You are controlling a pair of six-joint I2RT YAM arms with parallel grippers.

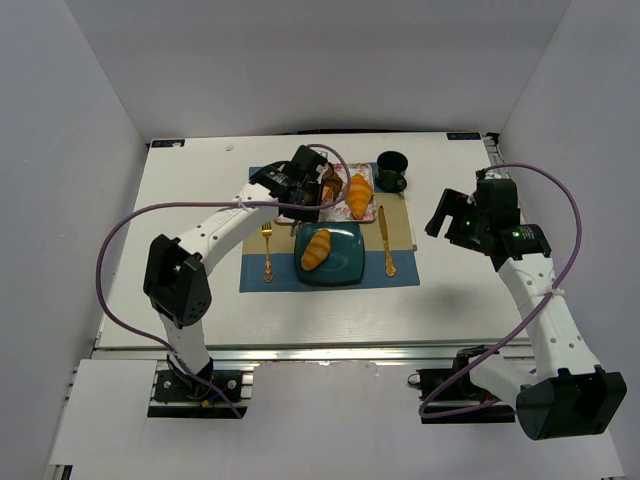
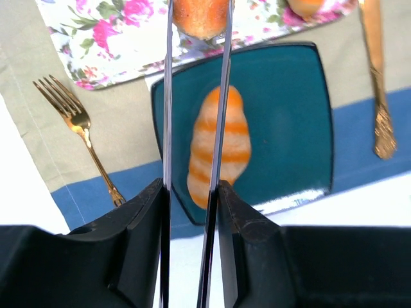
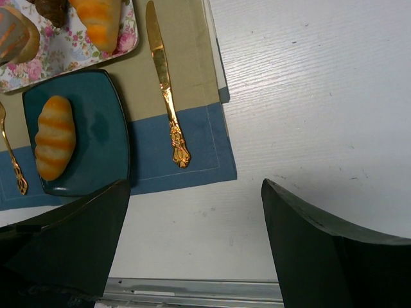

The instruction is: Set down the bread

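White tabletop [image 1: 200, 300], blue mat [image 1: 400, 272]; left hand [image 1: 308, 183] holding metal tongs to round bun [image 2: 200, 19] at flowery tray [image 2: 115, 38]; striped roll [image 2: 218, 144] lies on teal plate [image 2: 289, 115]; right hand [image 3: 194, 192] spread, empty. Risk: weak pinch, bun slips, rolls off.

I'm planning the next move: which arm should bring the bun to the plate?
Left. Its gripper is closed around the tongs, their tips at the bun at the tray, beside the plate. The right gripper hangs open over bare table, past the knife.
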